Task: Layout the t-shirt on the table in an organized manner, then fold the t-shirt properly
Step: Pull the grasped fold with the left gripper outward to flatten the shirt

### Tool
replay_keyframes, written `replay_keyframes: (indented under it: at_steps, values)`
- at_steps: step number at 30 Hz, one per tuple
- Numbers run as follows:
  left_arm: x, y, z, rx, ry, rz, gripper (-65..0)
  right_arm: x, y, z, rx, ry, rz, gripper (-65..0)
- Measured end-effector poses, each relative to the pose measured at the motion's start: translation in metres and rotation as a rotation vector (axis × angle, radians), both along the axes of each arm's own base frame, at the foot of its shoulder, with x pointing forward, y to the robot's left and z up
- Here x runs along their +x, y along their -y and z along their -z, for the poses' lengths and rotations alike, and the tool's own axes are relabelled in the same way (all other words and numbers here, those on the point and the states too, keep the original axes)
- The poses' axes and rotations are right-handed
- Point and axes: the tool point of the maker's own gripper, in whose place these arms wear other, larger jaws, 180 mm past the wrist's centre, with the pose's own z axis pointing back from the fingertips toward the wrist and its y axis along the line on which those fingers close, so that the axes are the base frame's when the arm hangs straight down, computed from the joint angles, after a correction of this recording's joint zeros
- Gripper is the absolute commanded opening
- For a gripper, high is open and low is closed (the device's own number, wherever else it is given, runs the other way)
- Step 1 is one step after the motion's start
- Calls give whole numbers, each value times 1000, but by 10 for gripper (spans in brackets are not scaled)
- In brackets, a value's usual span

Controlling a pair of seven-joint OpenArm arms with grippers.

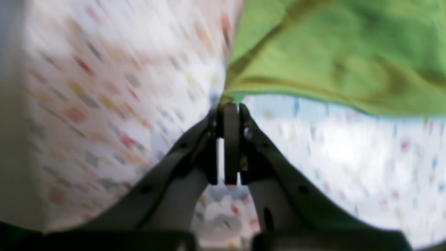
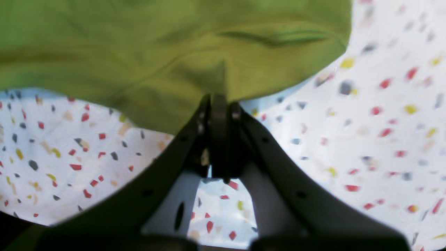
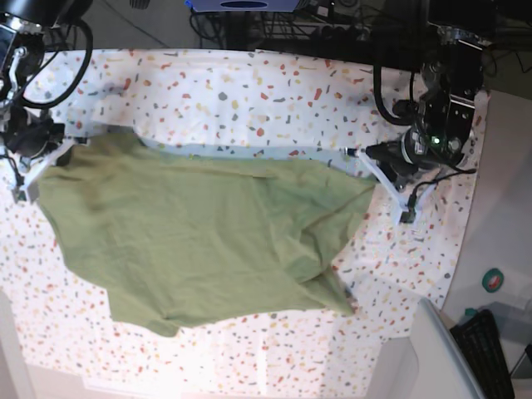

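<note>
T-shirt (image 3: 208, 241): olive-green, spread wrinkled across the table (image 3: 274, 100), stretched between 2 grippers. Left gripper (image 1: 230, 104): fingers clamped on 1 fabric edge. Right gripper (image 2: 218, 99): fingers pinched on opposite edge.

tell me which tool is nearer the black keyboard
Left. The left tool grips the t-shirt on the keyboard side of the table; the right tool grips it at the far opposite edge.

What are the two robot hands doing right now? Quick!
Left gripper: closed, pinching the edge of the t-shirt.
Right gripper: closed, pinching the t-shirt's other edge.
</note>
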Motion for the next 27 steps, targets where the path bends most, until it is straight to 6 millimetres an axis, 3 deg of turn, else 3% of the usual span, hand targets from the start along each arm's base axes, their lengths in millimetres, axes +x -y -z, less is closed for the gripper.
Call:
replay_keyframes:
  at_steps: [5,11,12,16,19,23,27]
  values:
    - [-13,-11,13,23,-41,-21,-650,-7,-1,15,18,-6,13,-650]
    - [-34,-16,34,20,-123,-46,-650,-13,0,19,19,-16,16,-650]
    - [-36,-16,36,18,-127,-45,-627,-15,-1,20,20,-23,16,-650]
    - [-52,-16,36,7,-140,-53,-230,-20,-1,22,21,-30,17,-650]
    - [-55,-30,20,13,-45,-102,-21,-23,-2,24,22,-39,14,-650]
    - [-51,-38,-4,-131,134,-178,0,-23,-2,24,21,-35,14,-650]
    - [-58,-52,17,-371,117,-257,0,-29,-1,27,20,-51,12,-650]
